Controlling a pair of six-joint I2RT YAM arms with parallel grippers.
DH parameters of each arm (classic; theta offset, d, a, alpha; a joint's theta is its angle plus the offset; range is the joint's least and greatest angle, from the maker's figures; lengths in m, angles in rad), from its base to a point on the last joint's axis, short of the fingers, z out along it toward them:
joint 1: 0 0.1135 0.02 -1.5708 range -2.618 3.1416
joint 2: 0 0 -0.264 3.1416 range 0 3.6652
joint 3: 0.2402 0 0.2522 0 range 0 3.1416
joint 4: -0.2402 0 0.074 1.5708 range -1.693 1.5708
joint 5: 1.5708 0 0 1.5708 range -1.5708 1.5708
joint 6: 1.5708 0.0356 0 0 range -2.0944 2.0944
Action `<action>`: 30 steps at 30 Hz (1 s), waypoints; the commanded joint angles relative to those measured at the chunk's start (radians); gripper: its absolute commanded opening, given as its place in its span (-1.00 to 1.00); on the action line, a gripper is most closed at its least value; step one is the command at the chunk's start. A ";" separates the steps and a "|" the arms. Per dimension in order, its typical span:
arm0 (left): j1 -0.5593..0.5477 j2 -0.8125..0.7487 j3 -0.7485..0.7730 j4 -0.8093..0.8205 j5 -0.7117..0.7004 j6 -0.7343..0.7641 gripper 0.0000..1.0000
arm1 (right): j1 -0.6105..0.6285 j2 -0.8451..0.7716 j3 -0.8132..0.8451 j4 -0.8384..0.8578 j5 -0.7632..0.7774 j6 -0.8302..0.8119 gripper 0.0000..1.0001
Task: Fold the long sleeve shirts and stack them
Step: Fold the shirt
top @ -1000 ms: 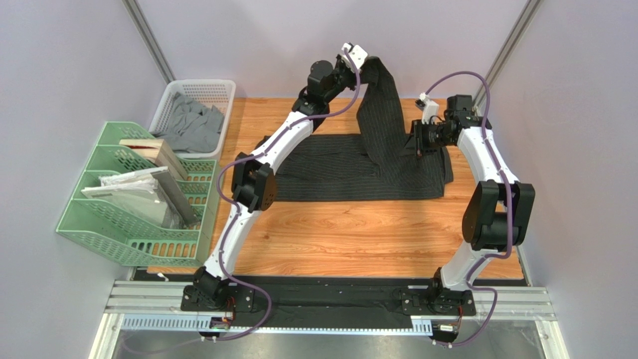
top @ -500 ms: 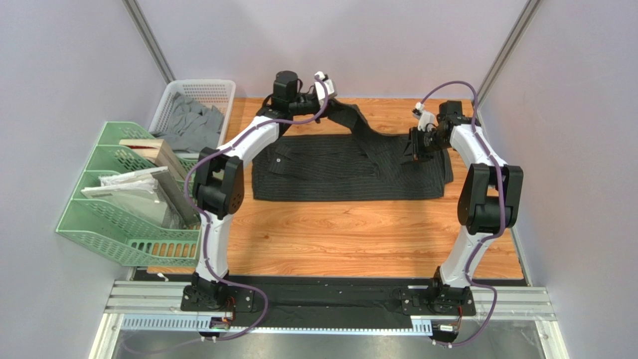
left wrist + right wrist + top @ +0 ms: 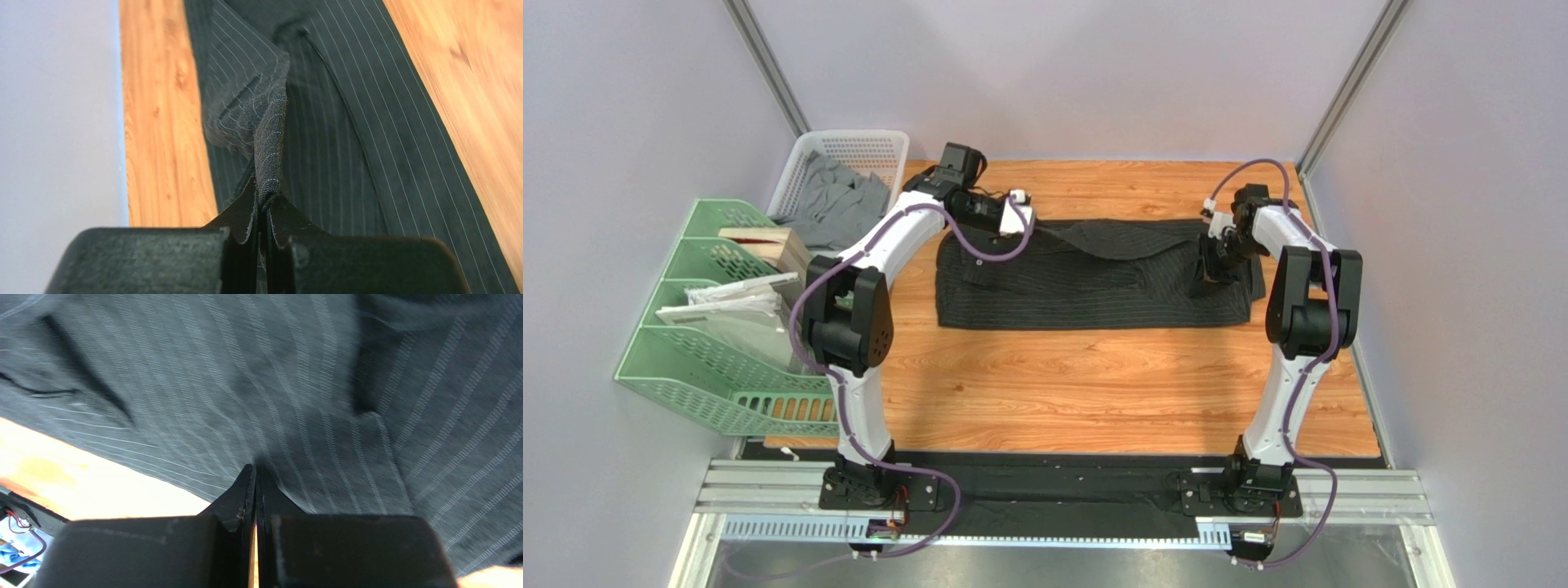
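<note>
The long sleeve shirt [image 3: 1100, 276] lies as a dark pinstriped band across the far half of the table [image 3: 1100, 392], with the left fingers [image 3: 255, 214] clamped on a raised pinch of its cloth near the shirt's left end. A second ago that cloth hung high over the far edge like a tent, and half a second ago it was already dipping. Now it has been carried down and leftward and is still held up off the body at the grasp. We read this as one fold still being laid (a sleeve or side drawn across, we judge). The release and the folds down to a small rectangle are yet to come, and no stack has begun. The right fingers [image 3: 248, 490] are pressed together at the shirt's right end, where they have stayed throughout. Creases run to their tips, so they appear to pinch the cloth, though that view is blurred. From above, both sets of tips are hidden under the wrists. We cannot pick out the collar or cuffs, nor say what the grey cloth in the white basket [image 3: 857, 134] is. The green file rack [image 3: 732, 392] stands beside the basket at the left edge.
</note>
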 commanded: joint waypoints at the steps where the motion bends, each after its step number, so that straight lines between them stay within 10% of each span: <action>1: 0.033 -0.043 -0.027 -0.275 0.014 0.504 -1.00 | -0.022 0.012 0.055 -0.056 0.074 0.003 -1.00; 15: 0.119 -0.063 -0.232 -0.403 -0.212 1.202 -0.97 | -0.036 -0.014 0.052 -0.133 0.039 -0.062 -1.00; 17: 0.139 -0.085 -0.278 -0.347 -0.215 1.232 -0.46 | -0.036 -0.023 0.058 -0.148 0.028 -0.080 -1.00; 19: 0.154 -0.123 -0.334 -0.284 -0.227 1.198 0.32 | -0.036 -0.035 0.067 -0.177 0.003 -0.095 -1.00; 20: 0.159 -0.137 -0.347 -0.272 -0.232 1.177 0.38 | -0.034 -0.040 0.077 -0.185 -0.003 -0.099 -1.00; 30: 0.145 -0.218 -0.228 -0.324 -0.213 0.378 0.20 | -0.021 -0.072 0.170 -0.188 -0.058 -0.129 -0.99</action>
